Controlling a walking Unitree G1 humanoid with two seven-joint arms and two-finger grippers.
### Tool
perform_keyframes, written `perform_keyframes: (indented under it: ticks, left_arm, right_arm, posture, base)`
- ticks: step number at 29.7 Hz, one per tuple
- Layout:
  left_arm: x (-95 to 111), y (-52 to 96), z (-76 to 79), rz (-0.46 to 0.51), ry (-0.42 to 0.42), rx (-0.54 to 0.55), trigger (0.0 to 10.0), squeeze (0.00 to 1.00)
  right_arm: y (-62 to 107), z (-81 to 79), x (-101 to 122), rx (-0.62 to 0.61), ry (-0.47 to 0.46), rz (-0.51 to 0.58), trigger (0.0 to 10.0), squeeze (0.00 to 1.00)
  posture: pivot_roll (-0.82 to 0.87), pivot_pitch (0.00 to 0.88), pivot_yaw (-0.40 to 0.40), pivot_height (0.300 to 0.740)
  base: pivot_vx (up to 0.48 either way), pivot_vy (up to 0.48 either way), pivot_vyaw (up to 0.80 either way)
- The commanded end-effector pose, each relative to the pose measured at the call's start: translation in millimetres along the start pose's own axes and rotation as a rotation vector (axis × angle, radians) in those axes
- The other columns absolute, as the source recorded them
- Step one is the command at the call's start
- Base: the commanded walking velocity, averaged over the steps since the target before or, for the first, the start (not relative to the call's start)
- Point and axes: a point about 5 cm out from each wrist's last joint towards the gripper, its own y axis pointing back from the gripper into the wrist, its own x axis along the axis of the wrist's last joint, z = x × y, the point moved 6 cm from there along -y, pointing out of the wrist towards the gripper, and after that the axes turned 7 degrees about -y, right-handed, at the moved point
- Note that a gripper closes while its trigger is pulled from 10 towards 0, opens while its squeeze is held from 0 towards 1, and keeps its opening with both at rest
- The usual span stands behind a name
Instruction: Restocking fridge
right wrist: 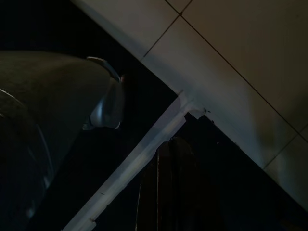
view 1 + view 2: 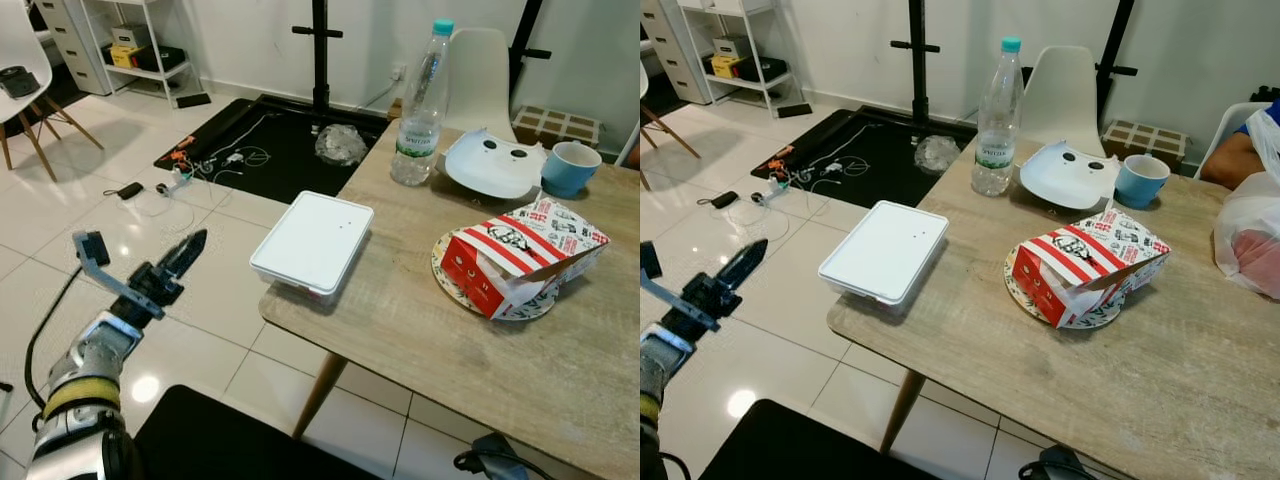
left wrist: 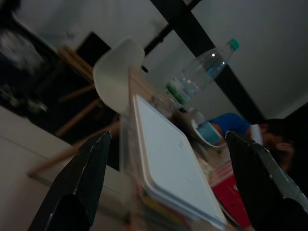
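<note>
left gripper (image 2: 185,255), nearest the head camera, hovers off the bench (image 2: 560,370) edge with jaws wide and empty, aimed at the white lidded container (image 2: 312,243) on the near corner; judged step: approach, next calling for closing in to grasp; right gripper's jaws cannot be told.

white lidded container (image 2: 312,242), flat, table corner (image 2: 285,310)

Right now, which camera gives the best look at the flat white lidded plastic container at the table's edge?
The right eye view: the flat white lidded plastic container shows whole, from above, at the wooden table corner. The left eye view shows it equally whole. The left wrist view sees it dim and edge-on between the open left gripper fingers.
</note>
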Motion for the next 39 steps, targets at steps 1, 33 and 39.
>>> perform_keyframes:
  ticks: [1,33,39]
  left_arm:
    - [-15,2.1,1.9,-0.026,0.07,-0.02,10.0,0.0]
    - [-36,-31.9,10.6,-0.06,0.204,-0.008,10.0,0.0]
    - [-40,-39.0,14.6,-0.081,0.215,-0.024,10.0,0.0]
  right_arm:
    - [0.5,3.6,3,-0.011,-0.005,0.01,10.0,0.0]
    - [3.1,3.4,-17,-0.016,-0.045,-0.004,10.0,0.0]
    - [3.5,3.6,-19,-0.015,-0.042,-0.005,10.0,0.0]
  posture:
    - [-0.05,0.0,-0.001,0.74]
    - [-0.05,0.075,0.046,0.74]
    - [-0.06,0.082,0.049,0.74]
  base:
    - [0.0,0.0,0.0]
    - [0.0,0.0,0.0]
    - [0.0,0.0,0.0]
